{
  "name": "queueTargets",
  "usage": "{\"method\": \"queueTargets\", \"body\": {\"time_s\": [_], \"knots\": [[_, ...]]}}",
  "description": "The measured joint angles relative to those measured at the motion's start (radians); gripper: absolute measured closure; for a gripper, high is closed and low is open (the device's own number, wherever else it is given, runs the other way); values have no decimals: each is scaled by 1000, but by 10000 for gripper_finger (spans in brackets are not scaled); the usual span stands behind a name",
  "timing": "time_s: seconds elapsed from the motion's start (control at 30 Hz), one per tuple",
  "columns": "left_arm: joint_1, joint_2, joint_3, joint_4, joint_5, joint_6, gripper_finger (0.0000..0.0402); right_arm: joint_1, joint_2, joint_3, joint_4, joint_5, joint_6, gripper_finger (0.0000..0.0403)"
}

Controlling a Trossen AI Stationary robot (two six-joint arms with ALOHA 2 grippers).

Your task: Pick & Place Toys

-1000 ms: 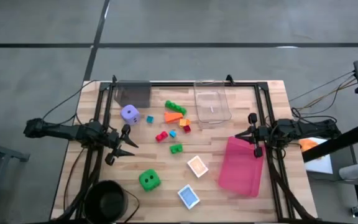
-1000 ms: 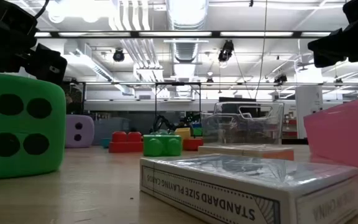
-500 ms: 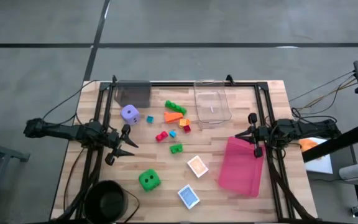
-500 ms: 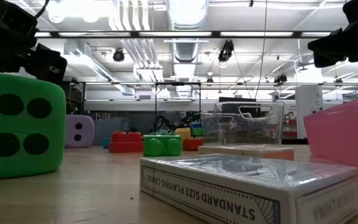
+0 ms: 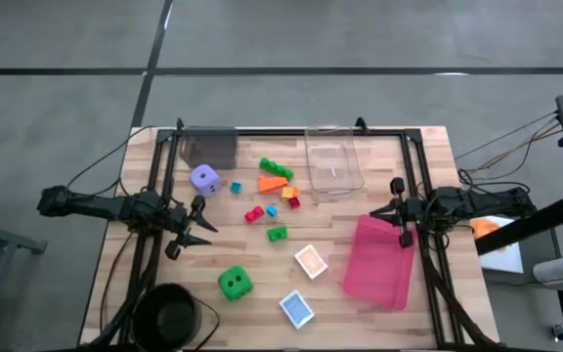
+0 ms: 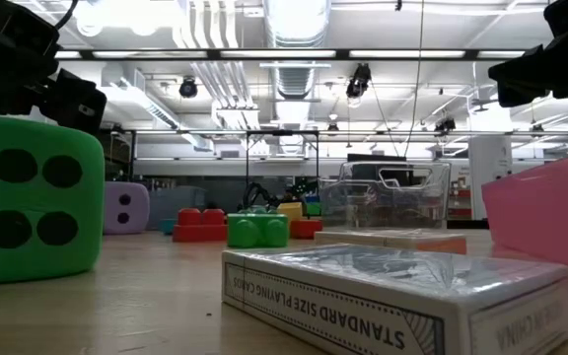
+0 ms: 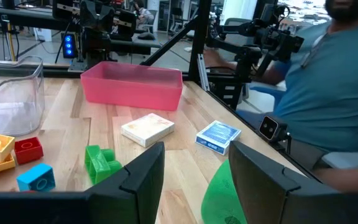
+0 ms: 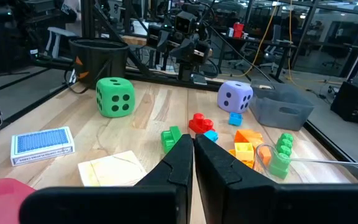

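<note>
The toys lie on the wooden table. A purple die [image 5: 203,178], a green die [image 5: 234,283], an orange-white packet [image 5: 310,260] and a blue-white packet [image 5: 296,308] rest flat. Small bricks lie between them: green [image 5: 276,168], orange [image 5: 273,183], red [image 5: 253,214], blue [image 5: 236,187], another green [image 5: 277,233]. My left gripper [image 5: 201,223] hovers open and empty at the table's left, its fingers apart in the left wrist view [image 7: 194,152]. My right gripper [image 5: 377,212] hovers shut and empty at the right, above the pink tray's far end, also in the right wrist view [image 8: 193,140].
A pink tray [image 5: 379,260] lies at the right, a clear plastic box [image 5: 333,164] at the far middle, a grey bin [image 5: 210,147] at the far left. A black bucket [image 5: 169,313] sits at the near left corner. A person [image 7: 347,81] sits beyond the table's near edge.
</note>
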State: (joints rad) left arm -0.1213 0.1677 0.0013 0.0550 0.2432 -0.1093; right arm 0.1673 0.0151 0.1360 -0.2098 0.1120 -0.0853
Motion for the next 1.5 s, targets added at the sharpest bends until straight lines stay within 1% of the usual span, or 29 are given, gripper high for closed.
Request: {"method": "queueTargets", "body": {"time_s": [1.37, 1.5], "knots": [[0, 0, 0, 0, -1, 0, 220, 0, 0, 0, 0, 0, 0, 385], [1, 0, 0, 9, -76, 0, 220, 0, 0, 0, 0, 0, 0, 385]]}}
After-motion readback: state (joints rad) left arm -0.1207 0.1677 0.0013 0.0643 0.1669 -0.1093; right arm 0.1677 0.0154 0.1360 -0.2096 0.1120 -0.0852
